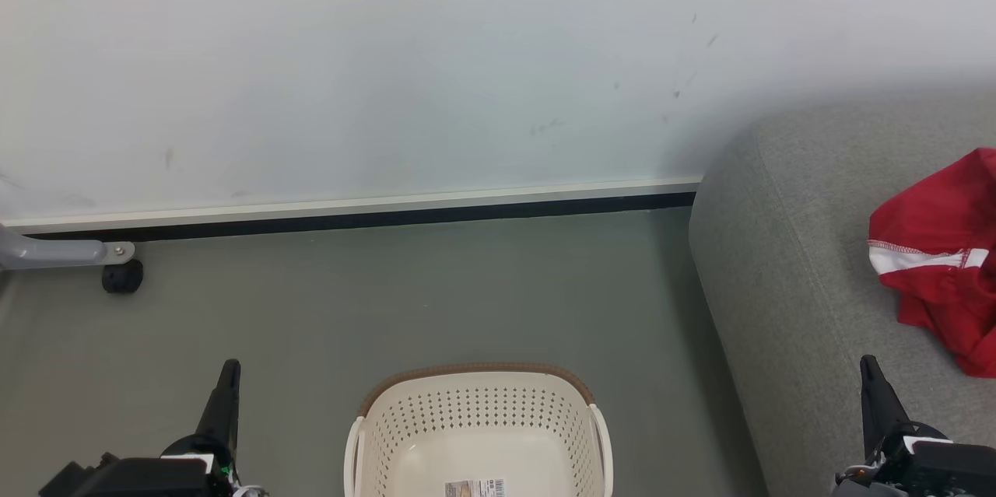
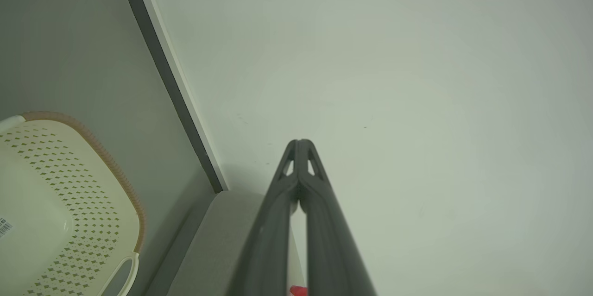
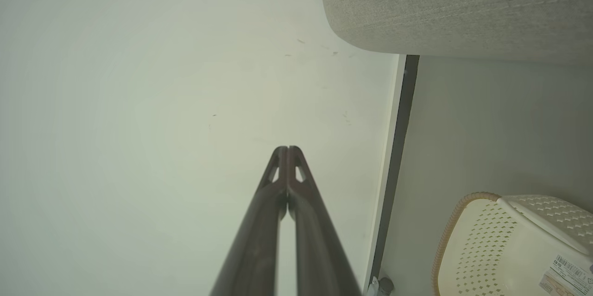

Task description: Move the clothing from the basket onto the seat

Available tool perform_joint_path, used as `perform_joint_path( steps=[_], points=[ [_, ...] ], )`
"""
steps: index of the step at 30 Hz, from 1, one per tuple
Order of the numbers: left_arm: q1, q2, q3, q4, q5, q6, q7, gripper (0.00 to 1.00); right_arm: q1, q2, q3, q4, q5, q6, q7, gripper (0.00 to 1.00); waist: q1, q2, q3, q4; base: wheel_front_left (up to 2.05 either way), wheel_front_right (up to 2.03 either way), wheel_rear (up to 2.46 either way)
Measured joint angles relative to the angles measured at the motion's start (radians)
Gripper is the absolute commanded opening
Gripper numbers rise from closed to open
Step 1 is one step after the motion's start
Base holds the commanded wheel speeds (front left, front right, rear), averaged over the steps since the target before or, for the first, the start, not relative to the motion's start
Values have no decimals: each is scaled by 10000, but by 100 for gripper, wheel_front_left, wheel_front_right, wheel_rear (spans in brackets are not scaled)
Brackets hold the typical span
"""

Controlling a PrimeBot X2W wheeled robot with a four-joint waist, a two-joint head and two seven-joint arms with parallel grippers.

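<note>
The clothing lies crumpled on the seat at the right edge of the head view. Its white stitched band faces outward, and the frame cuts off part of it. The seat's rounded corner curves down toward the floor right of centre. The basket stands on the floor at bottom centre, apart from the seat, with a strip of floor between them. A paper label lies on its pale bottom.

The left tool rises from the lower left of the head view, over the floor left of the basket. Its fingers are pressed together and point up the frame, with nothing held. In its own wrist view the two tips meet against the wall.

The right tool rises at lower right against the seat's grey fabric. It is likewise closed and bare, below the clothing and not touching it.

Open floor runs from the basket's brown rim up to the dark baseboard. At far left a black caster sits under a grey leg.
</note>
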Motion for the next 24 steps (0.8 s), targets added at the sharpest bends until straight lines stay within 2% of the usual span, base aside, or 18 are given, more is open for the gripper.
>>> perform_joint_path(
  steps=[24],
  points=[
    [0, 0, 0, -2, 0, 0, 0, 0, 0, 0, 0, -2, 0, 0, 0, 0, 0, 0, 0, 0, 0, 0, 0]
  ],
)
